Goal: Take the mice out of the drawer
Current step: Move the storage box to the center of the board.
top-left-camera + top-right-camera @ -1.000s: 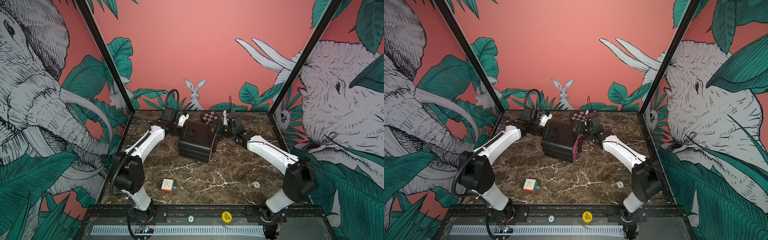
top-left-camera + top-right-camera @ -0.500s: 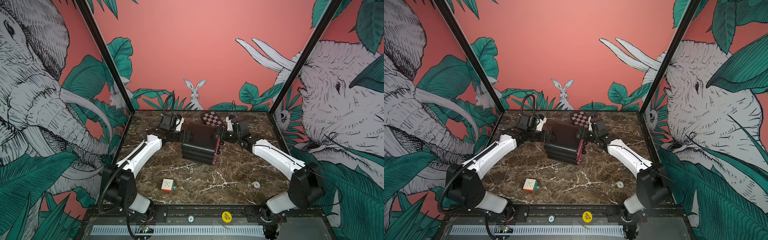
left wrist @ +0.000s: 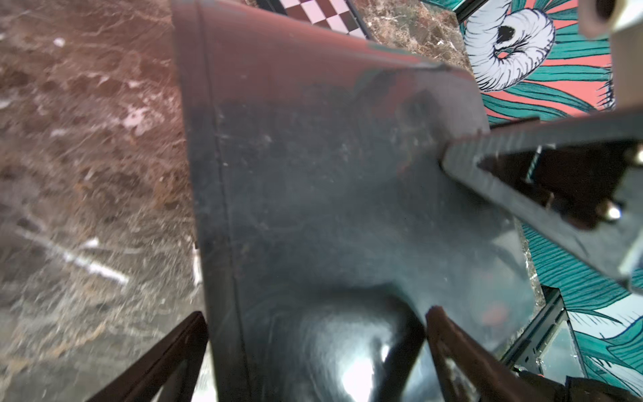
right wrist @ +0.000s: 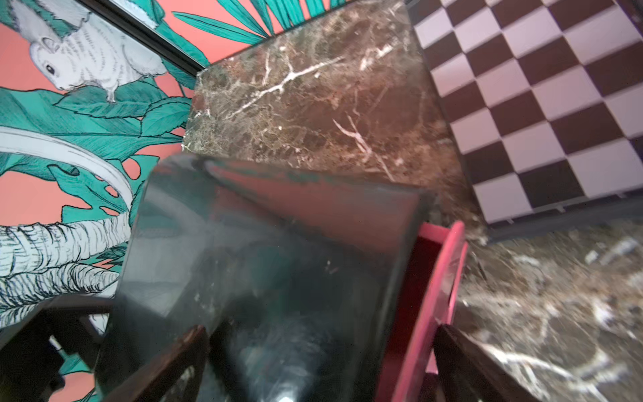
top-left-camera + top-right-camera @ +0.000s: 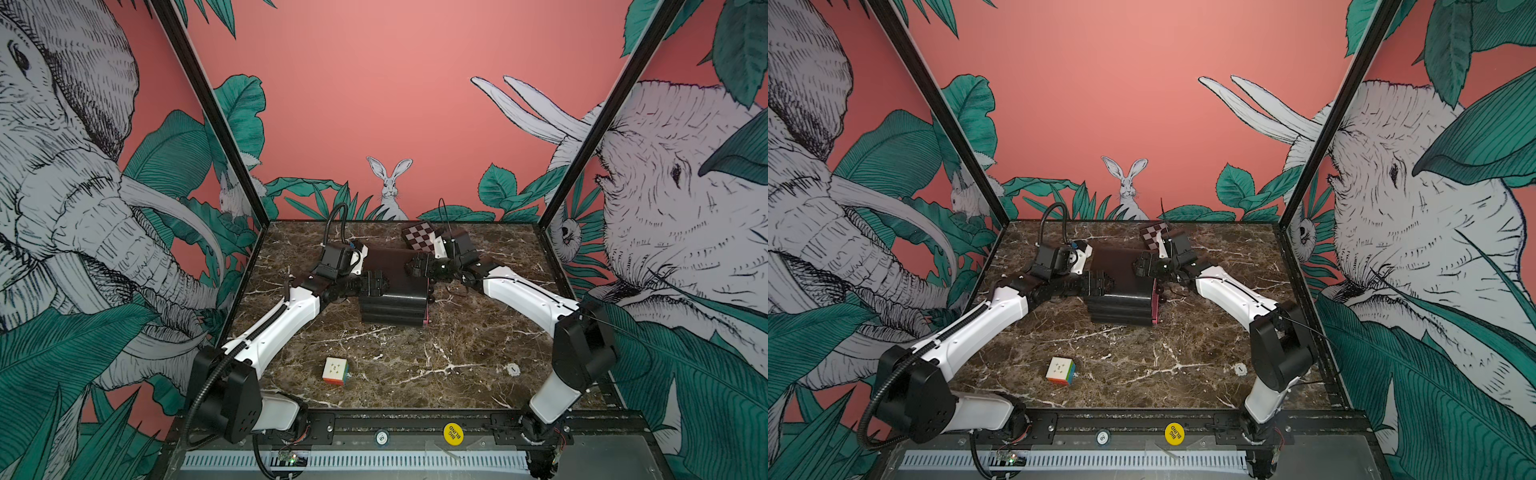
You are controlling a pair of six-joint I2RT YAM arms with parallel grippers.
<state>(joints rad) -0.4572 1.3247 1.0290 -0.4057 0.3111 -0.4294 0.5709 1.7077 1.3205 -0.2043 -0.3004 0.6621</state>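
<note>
mice: none in view, and the inside of the pink drawer (image 4: 439, 278) is hidden. That drawer sits a crack open on the right side of the glossy black plastic drawer unit (image 5: 395, 293); a dark red gap shows in the right wrist view.

right end effector (image 4: 320, 329) hovers at that side, jaws wide apart, gripping nothing. One finger is over the unit top, the other out past the pink front.

left end effector (image 3: 315, 313) is at the unit's left edge, also open and empty, straddling the unit top and the brown marble surface (image 5: 415, 361).

White left arm (image 5: 274, 332) and white right arm (image 5: 523, 297) reach in low, forearms converging on the unit.

Multicoloured puzzle cube (image 5: 335, 371) lies well in front of the unit. Brown-and-white chequered board (image 5: 417, 236) lies just behind it.
</note>
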